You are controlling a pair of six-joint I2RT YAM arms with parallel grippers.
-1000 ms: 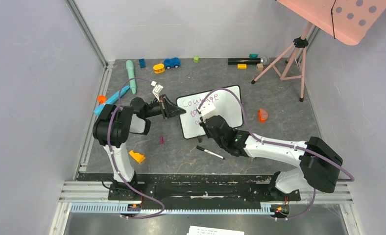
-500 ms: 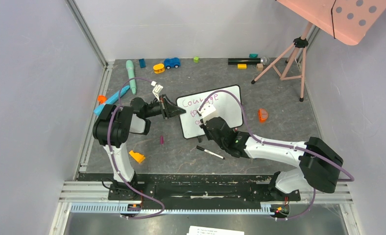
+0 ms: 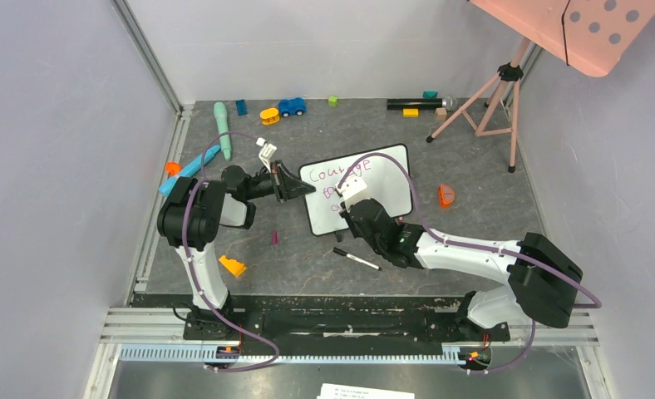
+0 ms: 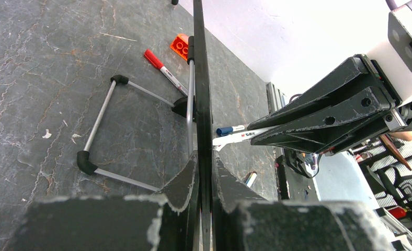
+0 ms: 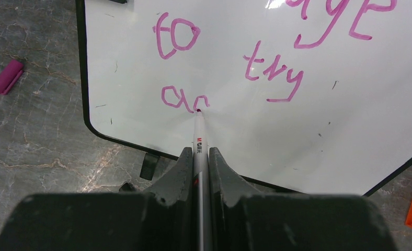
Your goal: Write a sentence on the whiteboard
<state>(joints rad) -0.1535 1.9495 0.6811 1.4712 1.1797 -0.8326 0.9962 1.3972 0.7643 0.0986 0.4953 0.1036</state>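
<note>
The whiteboard stands tilted on the table's middle, white with a thin black frame; its face also shows in the right wrist view. My left gripper is shut on the board's left edge, seen edge-on in the left wrist view. My right gripper is shut on a white marker, its tip touching the board. The sentence reads in pink "…age", "to try" and a started "ag" on the third line.
A black marker lies in front of the board. A pink cap and an orange brick lie front left. An orange piece lies right of the board. A pink tripod stands back right. Toys line the back edge.
My right gripper has shifted slightly toward the near side along the board's lower left as the third line is written. The left arm and board have not moved.
</note>
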